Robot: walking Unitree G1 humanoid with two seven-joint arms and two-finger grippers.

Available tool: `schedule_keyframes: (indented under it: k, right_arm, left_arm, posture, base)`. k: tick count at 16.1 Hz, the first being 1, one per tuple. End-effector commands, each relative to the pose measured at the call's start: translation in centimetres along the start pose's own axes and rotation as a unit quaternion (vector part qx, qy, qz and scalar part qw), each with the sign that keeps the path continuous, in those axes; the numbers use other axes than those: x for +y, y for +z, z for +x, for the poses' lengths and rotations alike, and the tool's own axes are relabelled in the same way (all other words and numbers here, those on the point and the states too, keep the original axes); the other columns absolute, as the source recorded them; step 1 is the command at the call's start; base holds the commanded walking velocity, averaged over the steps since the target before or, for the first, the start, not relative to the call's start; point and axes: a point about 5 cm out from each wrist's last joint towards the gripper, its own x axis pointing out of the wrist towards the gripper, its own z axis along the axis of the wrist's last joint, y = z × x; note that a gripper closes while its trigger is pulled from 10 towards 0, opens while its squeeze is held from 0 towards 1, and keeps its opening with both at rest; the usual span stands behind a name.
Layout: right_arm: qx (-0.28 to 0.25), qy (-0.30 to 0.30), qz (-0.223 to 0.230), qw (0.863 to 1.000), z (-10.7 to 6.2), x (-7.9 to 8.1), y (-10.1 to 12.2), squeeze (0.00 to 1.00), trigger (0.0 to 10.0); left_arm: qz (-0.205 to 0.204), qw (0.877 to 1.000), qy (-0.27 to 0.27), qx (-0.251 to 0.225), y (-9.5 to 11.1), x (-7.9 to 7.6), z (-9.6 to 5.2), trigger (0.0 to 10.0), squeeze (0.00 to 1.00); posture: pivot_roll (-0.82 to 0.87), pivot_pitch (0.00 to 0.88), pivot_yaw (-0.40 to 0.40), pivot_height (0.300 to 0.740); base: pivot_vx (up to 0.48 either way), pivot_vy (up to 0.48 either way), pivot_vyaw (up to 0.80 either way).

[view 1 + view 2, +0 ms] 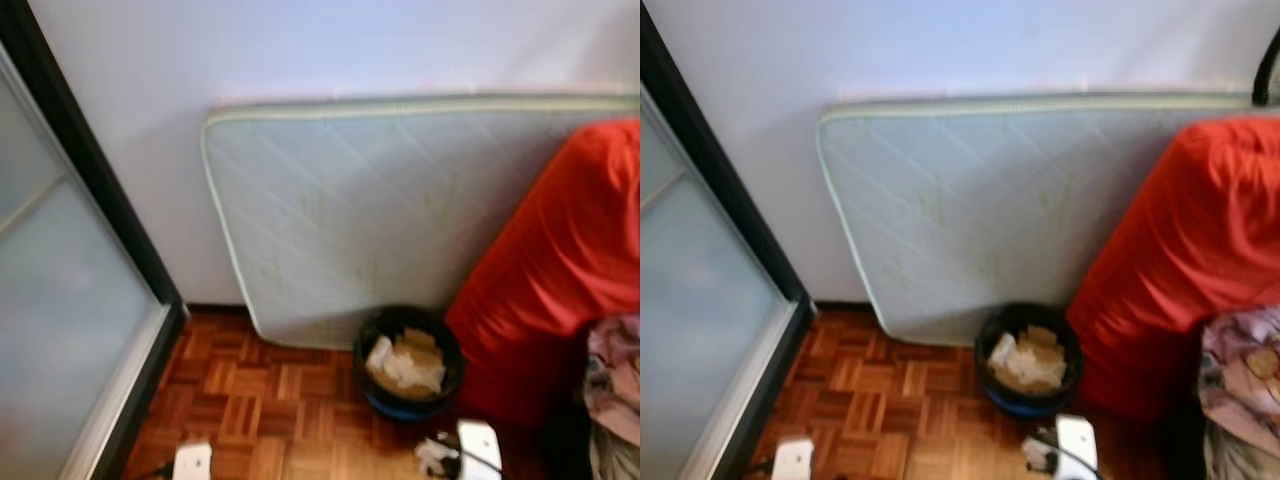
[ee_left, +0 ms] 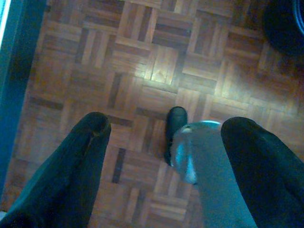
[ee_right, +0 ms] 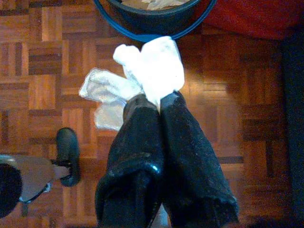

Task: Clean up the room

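Observation:
A black waste bin (image 1: 408,362) with a blue base stands on the parquet floor against a leaning mattress; crumpled paper (image 1: 405,365) lies inside it. My right gripper (image 3: 154,99) is shut on a wad of white tissue (image 3: 154,66), with a clear plastic scrap (image 3: 107,90) hanging beside it. The wad hovers just short of the bin's rim (image 3: 152,21), low over the floor. In the left eye view the same wad (image 1: 432,456) is below the bin. My left gripper (image 2: 166,123) hangs open over bare parquet, nothing between its fingers (image 2: 90,142).
A pale quilted mattress (image 1: 400,210) leans on the white wall. A red cushion-like bulk (image 1: 560,280) sits right of the bin, with bundled cloth (image 1: 612,385) at the far right. A frosted glass sliding door (image 1: 60,300) closes the left side. My foot (image 3: 69,154) rests on the floor.

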Motion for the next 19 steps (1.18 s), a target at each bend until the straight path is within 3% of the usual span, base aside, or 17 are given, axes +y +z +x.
schedule_keyframes:
  k: [1, 4, 19]
  right_arm:
    - [0.001, 0.002, 0.007, 1.0, 0.03, 0.34, -0.07, 0.0, 10.0]
    - [0.005, -0.003, 0.009, 1.0, -0.14, -0.34, -0.38, 0.0, 10.0]
    - [-0.007, 0.003, 0.017, 1.0, 0.06, 0.46, 0.1, 0.0, 10.0]
  left_arm:
    - [0.005, 1.0, 0.006, -0.007, 0.44, 0.47, 0.05, 10.0, 0.0]
    - [0.006, 1.0, 0.005, -0.008, 0.44, 0.48, 0.04, 10.0, 0.0]
    - [0.007, 1.0, 0.002, -0.009, 0.43, 0.47, 0.03, 10.0, 0.0]
  posture:
    - [0.02, 0.0, -0.005, 0.74]
    - [0.03, 0.0, -0.006, 0.74]
    - [0.03, 0.0, -0.006, 0.74]
  base:
    - [0.0, 0.0, 0.0]
    - [0.08, 0.0, 0.0]
    - [0.307, 0.0, 0.0]
